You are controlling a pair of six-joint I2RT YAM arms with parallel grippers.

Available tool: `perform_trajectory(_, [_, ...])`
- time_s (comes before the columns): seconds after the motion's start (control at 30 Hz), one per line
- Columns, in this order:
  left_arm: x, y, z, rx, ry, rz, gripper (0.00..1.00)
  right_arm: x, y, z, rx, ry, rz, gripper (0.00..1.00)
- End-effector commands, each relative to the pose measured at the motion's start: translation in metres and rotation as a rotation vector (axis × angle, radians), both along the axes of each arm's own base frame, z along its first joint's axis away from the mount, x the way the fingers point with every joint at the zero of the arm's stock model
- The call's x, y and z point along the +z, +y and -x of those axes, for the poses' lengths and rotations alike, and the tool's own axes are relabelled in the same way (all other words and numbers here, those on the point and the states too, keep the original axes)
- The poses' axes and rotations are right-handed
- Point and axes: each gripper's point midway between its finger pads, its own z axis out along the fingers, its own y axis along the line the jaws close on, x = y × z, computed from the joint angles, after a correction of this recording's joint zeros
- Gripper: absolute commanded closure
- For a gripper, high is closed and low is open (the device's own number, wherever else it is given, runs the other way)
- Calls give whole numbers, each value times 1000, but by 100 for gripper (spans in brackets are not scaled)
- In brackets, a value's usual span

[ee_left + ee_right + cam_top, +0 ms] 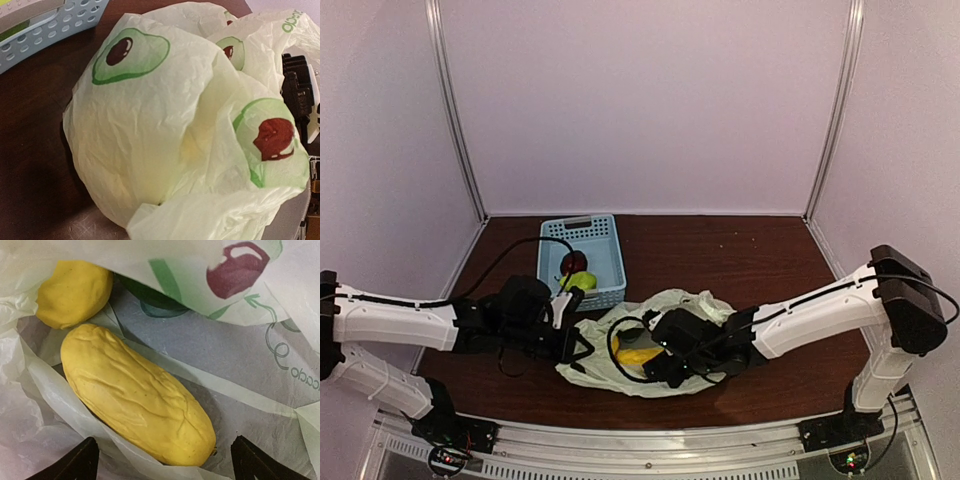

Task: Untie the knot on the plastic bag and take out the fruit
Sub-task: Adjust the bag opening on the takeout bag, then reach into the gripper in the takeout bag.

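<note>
The plastic bag (695, 305) lies open and crumpled at the table's middle; no knot shows. My left gripper (576, 345) is at the bag's left edge. In the left wrist view the bag (150, 125) fills the frame and a bunched fold hides the fingers, which seem shut on it. My right gripper (164, 456) is open inside the bag, with its fingertips (82, 460) on either side of a long yellow fruit (135, 395). A round yellow fruit (75, 290) lies beyond it, and a dark green one (145, 295) is half hidden under a flap. The yellow fruit (640, 355) also shows from above.
A light blue perforated basket (605, 235) stands behind the bag at the left, holding a dark red fruit (574, 262) and a green fruit (582, 281). Its corner shows in the left wrist view (50, 25). White walls enclose the dark brown table (770, 250).
</note>
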Motion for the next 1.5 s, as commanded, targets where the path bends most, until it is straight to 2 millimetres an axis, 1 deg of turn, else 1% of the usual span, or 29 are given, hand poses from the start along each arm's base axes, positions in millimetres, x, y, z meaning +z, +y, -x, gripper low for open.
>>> perform_trajectory(0.0, [-3,6,3,-14,-42,5,100,-5,-19,-4,-49,-132,80,6])
perform_trajectory(0.1, [-4,7,5,-34,-68,20,100,-11,-26,-2,-58,-165,113,6])
perform_trajectory(0.2, [-8,11,8,-52,-103,27,100,-8,-30,-2,-77,-178,104,6])
perform_trajectory(0.3, [-13,18,10,-65,-140,11,100,15,-22,-3,-77,-192,38,3])
perform_trajectory(0.43, [-15,22,11,-87,-173,-6,100,46,1,-1,-11,-172,-70,1])
perform_trajectory(0.47, [-15,21,10,-92,-178,-8,100,53,4,-3,-10,-164,-92,1])
perform_trajectory(0.63, [-15,17,8,-109,-184,-22,100,63,16,-14,7,-97,-169,2])
perform_trajectory(0.7, [-16,16,7,-109,-189,-25,100,61,21,-17,28,-97,-158,6])
perform_trajectory(0.77, [-14,15,6,-111,-195,-23,100,58,28,-20,54,-97,-143,12])
perform_trajectory(0.8, [-14,14,5,-113,-198,-21,100,53,32,-22,66,-94,-122,15])
perform_trajectory(0.87, [-13,14,5,-114,-196,-22,100,46,38,-25,97,-85,-104,18])
perform_trajectory(1.0, [-12,13,6,-112,-192,-16,100,36,44,-26,174,-68,-96,17])
perform_trajectory(1.03, [-11,13,5,-111,-194,-12,100,35,46,-23,204,-57,-99,16])
perform_trajectory(1.2, [-5,8,4,-107,-198,19,100,24,44,-32,267,-74,-51,11])
perform_trajectory(1.37, [-4,6,2,-90,-187,35,100,8,46,-36,326,-78,21,11])
perform_trajectory(1.47, [-1,5,2,-80,-186,53,100,2,45,-39,340,-87,46,12])
